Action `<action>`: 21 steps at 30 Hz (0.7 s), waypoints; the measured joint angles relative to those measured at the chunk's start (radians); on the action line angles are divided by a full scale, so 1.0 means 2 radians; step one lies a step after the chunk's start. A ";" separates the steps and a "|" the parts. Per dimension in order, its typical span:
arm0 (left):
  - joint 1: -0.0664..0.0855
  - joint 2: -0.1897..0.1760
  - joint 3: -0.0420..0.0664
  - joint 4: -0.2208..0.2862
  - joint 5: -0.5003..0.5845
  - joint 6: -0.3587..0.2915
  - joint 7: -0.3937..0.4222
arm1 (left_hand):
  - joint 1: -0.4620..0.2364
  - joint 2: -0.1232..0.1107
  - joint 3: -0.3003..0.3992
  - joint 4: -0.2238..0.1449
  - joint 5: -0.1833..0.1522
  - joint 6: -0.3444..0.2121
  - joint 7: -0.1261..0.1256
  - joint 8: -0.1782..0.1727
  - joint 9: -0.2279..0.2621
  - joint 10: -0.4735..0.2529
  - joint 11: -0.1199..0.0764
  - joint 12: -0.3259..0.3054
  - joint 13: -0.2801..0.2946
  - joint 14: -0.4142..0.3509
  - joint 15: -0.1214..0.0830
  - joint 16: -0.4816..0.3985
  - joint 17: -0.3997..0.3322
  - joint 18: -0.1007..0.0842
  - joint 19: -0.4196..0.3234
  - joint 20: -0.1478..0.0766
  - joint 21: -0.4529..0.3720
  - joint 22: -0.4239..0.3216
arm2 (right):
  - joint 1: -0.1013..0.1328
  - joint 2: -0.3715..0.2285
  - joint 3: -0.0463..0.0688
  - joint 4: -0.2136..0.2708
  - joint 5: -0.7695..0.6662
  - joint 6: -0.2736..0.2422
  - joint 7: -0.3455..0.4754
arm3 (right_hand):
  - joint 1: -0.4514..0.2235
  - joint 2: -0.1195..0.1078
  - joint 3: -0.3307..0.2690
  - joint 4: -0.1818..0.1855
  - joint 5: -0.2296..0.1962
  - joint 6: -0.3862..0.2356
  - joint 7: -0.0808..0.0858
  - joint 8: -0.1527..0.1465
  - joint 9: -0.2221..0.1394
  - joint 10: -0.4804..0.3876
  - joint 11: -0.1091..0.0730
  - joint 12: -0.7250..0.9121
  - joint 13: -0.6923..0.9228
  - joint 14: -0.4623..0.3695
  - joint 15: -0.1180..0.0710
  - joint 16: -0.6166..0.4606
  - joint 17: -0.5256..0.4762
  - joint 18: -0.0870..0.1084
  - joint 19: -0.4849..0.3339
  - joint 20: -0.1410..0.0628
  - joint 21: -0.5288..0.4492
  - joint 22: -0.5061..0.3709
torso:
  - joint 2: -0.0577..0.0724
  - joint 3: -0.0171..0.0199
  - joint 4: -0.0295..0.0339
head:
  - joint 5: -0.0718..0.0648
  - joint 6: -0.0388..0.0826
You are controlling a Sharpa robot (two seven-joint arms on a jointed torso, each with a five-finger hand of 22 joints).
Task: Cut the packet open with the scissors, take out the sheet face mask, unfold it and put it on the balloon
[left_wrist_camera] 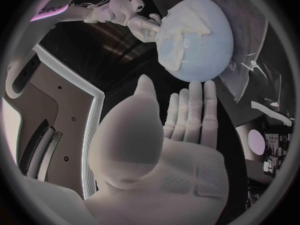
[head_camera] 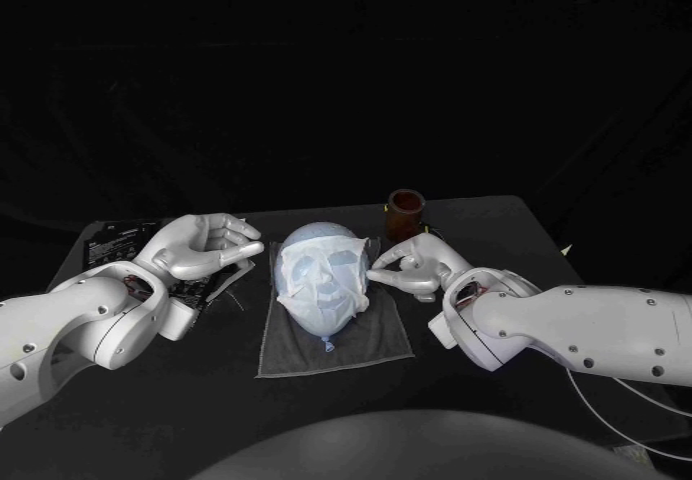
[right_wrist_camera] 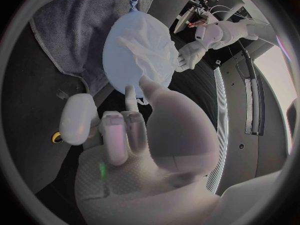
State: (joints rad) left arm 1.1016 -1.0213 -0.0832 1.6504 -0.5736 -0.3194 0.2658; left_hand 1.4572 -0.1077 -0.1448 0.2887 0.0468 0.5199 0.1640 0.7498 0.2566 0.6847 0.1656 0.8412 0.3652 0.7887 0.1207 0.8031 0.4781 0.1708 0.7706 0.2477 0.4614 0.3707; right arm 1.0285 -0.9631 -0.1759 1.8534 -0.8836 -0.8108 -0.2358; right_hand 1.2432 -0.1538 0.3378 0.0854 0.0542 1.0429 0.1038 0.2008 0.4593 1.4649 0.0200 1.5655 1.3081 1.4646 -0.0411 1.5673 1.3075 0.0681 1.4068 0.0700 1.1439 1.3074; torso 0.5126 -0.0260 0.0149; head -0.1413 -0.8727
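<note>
Sheet face mask [head_camera: 320, 270] draped over balloon [head_camera: 323, 236], which lies on grey towel [head_camera: 296, 350], mid table [head_camera: 159, 410]. Right robot hand [head_camera: 411, 268] at balloon's 3 o'clock, fingertip on mask edge; grip unclear. Left robot hand [head_camera: 206, 246] at 9 o'clock, half open, holding nothing. Brown jar [head_camera: 405, 213] at 1 o'clock.

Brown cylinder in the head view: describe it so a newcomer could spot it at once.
On the black table, a light blue balloon wearing the sheet face mask lies on a grey cloth. Past the balloon, toward the robot's right and beyond the right hand, stands a brown cylinder. It alone is upright and brown among pale things.
</note>
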 measured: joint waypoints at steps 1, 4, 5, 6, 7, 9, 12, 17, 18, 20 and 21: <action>0.000 -0.002 0.002 0.003 -0.001 -0.003 0.010 | 0.003 -0.003 0.003 0.001 0.000 -0.005 -0.001 -0.003 -0.004 -0.004 0.004 -0.009 -0.009 -0.015 0.005 -0.013 -0.010 0.000 -0.008 0.008 -0.024 -0.015 | 0.000 -0.001 0.000 0.000 0.000 0.000 0.001 | 0.000 0.000 0.000 0.000 0.000 -0.001 0.001 0.000 -0.001 0.000 0.000 0.000 0.000 0.000 0.000 0.000 0.000 0.000 0.000 0.000 0.000 0.000 | 0.000 0.0000 0.0000 | 0.000 0.000; 0.001 -0.007 0.006 0.011 -0.017 -0.012 0.038 | 0.017 -0.028 0.012 0.004 0.000 -0.027 -0.010 -0.018 -0.018 -0.039 0.027 -0.052 -0.041 -0.093 0.031 -0.071 -0.044 -0.017 -0.067 0.020 -0.095 -0.057 | -0.001 -0.004 0.000 0.000 0.001 0.000 0.003 | 0.000 0.000 -0.002 0.001 0.000 -0.003 0.003 -0.002 -0.001 0.000 0.000 0.000 0.000 0.000 0.000 0.000 0.000 0.000 0.000 0.000 -0.002 0.000 | 0.000 0.0000 0.0000 | 0.000 0.000; 0.001 -0.007 0.007 0.014 -0.027 -0.016 0.046 | 0.020 -0.046 0.009 0.004 0.000 -0.038 -0.021 -0.028 -0.024 -0.060 0.038 -0.077 -0.058 -0.131 0.044 -0.101 -0.060 -0.035 -0.110 0.022 -0.125 -0.078 | -0.001 -0.005 0.000 0.000 0.001 0.000 0.004 | -0.002 -0.002 -0.003 0.000 0.000 -0.003 0.003 -0.002 -0.001 0.000 0.000 0.000 0.000 0.000 0.000 0.000 0.000 0.000 0.000 0.000 -0.002 0.000 | 0.000 0.0000 0.0000 | 0.000 0.000; 0.001 -0.007 0.008 0.016 -0.036 -0.019 0.051 | 0.023 -0.062 -0.004 0.006 0.001 -0.045 -0.029 -0.036 -0.029 -0.078 0.042 -0.098 -0.072 -0.159 0.053 -0.123 -0.073 -0.045 -0.141 0.022 -0.145 -0.093 | -0.001 -0.005 0.000 0.001 0.001 0.000 0.005 | -0.002 -0.002 -0.003 0.000 0.000 -0.003 0.003 -0.002 -0.001 0.001 0.001 0.000 0.000 0.000 0.000 0.000 0.000 0.000 0.000 0.000 -0.002 0.000 | 0.000 0.0000 -0.0001 | 0.001 0.000; 0.001 -0.005 0.008 0.017 -0.046 -0.021 0.055 | 0.026 -0.073 -0.013 0.006 0.001 -0.050 -0.033 -0.040 -0.031 -0.087 0.043 -0.111 -0.080 -0.175 0.058 -0.137 -0.081 -0.052 -0.161 0.023 -0.157 -0.102 | -0.001 -0.006 0.000 0.001 0.002 0.000 0.005 | -0.002 -0.002 -0.003 0.000 0.000 -0.003 0.003 -0.002 -0.001 0.001 0.001 -0.001 0.000 0.000 0.000 0.000 0.000 0.000 -0.001 0.001 -0.004 0.000 | 0.000 0.0000 -0.0001 | 0.001 0.000; 0.001 0.000 0.008 0.018 -0.064 -0.024 0.059 | 0.029 -0.087 -0.025 0.008 0.001 -0.064 -0.042 -0.055 -0.038 -0.110 0.034 -0.135 -0.096 -0.225 0.071 -0.190 -0.112 -0.051 -0.190 0.024 -0.173 -0.115 | -0.002 -0.006 0.000 0.001 0.002 0.001 0.007 | -0.002 -0.002 -0.004 0.001 0.000 -0.004 0.004 -0.003 -0.002 0.002 0.002 -0.001 0.000 0.000 0.000 0.000 0.000 0.000 -0.002 0.002 -0.005 0.000 | 0.000 0.0000 -0.0002 | 0.001 0.000; 0.001 0.013 0.009 0.019 -0.106 -0.025 0.061 | 0.027 -0.097 -0.039 0.007 0.001 -0.106 -0.057 -0.107 -0.055 -0.152 0.017 -0.175 -0.117 -0.307 0.077 -0.282 -0.166 -0.051 -0.229 0.025 -0.191 -0.131 | -0.002 -0.007 0.000 0.001 0.004 0.002 0.010 | -0.005 -0.005 -0.009 0.002 0.000 -0.010 0.006 -0.007 -0.003 0.000 0.004 0.001 0.000 0.001 0.002 0.000 0.000 0.000 -0.004 0.004 -0.011 0.000 | 0.000 0.0000 -0.0003 | 0.000 0.000; 0.001 0.036 0.009 0.014 -0.179 -0.022 0.052 | 0.022 -0.102 -0.039 0.007 0.001 -0.138 -0.078 -0.140 -0.066 -0.206 -0.007 -0.226 -0.136 -0.352 0.075 -0.336 -0.197 -0.051 -0.262 0.026 -0.204 -0.143 | -0.003 -0.007 0.000 0.002 0.006 0.005 0.013 | -0.005 -0.005 -0.009 0.002 0.000 -0.010 0.006 -0.007 -0.003 0.000 0.004 0.001 0.000 0.000 0.004 0.000 0.000 0.000 -0.004 0.004 -0.013 0.000 | 0.000 0.0003 -0.0008 | 0.000 0.000; 0.001 0.040 0.009 0.013 -0.193 -0.021 0.049 | 0.022 -0.102 -0.039 0.007 0.001 -0.138 -0.078 -0.140 -0.066 -0.207 -0.009 -0.228 -0.137 -0.352 0.075 -0.336 -0.197 -0.052 -0.267 0.025 -0.204 -0.144 | -0.003 -0.007 0.000 0.002 0.007 0.005 0.013 | -0.005 -0.005 -0.009 0.002 0.000 -0.010 0.006 -0.007 -0.003 0.000 0.004 0.001 0.000 0.000 0.004 0.000 0.000 0.000 -0.004 0.004 -0.013 0.000 | 0.000 0.0003 -0.0009 | -0.001 0.000; 0.001 0.049 0.009 0.011 -0.224 -0.017 0.038 | 0.018 -0.104 -0.040 0.006 0.001 -0.138 -0.078 -0.140 -0.066 -0.211 -0.012 -0.232 -0.138 -0.352 0.075 -0.339 -0.199 -0.051 -0.278 0.025 -0.208 -0.148 | -0.004 -0.007 0.000 0.002 0.008 0.007 0.015 | -0.005 -0.005 -0.009 0.002 0.000 -0.010 0.006 -0.007 -0.003 0.000 0.004 0.001 0.000 0.000 0.004 0.000 0.000 0.000 -0.004 0.004 -0.013 0.000 | 0.001 0.0004 -0.0011 | -0.001 0.000; 0.001 0.052 0.009 0.011 -0.236 -0.015 0.033 | 0.016 -0.103 -0.040 0.006 0.001 -0.138 -0.078 -0.140 -0.066 -0.213 -0.014 -0.236 -0.140 -0.355 0.073 -0.341 -0.200 -0.052 -0.282 0.025 -0.209 -0.150 | -0.004 -0.007 0.000 0.002 0.008 0.008 0.015 | -0.005 -0.005 -0.009 0.002 0.000 -0.010 0.006 -0.007 -0.003 0.000 0.004 0.001 0.000 0.000 0.004 -0.001 0.000 0.000 -0.004 0.004 -0.013 0.000 | 0.001 0.0005 -0.0010 | -0.001 0.000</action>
State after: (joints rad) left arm 1.1046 -0.9175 -0.0658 1.6719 -1.0464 -0.3488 0.3318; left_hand 1.4892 -0.3132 -0.2249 0.3006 0.0498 0.2441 0.0075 0.4697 0.1248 0.2596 0.1379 0.3698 0.0859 0.0789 0.2675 0.1209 0.0776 0.0678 0.2061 0.2978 0.0439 0.0716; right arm 1.0206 -0.9767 -0.1765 1.8572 -0.8676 -0.7957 -0.2063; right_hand 1.2327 -0.1643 0.3202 0.0898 0.0542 1.0231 0.1161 0.1872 0.4536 1.4647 0.0272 1.5673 1.3078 1.4646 -0.0339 1.5663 1.3080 0.0681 1.3995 0.0773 1.1170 1.3080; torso 0.5140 -0.0249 0.0128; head -0.1441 -0.8727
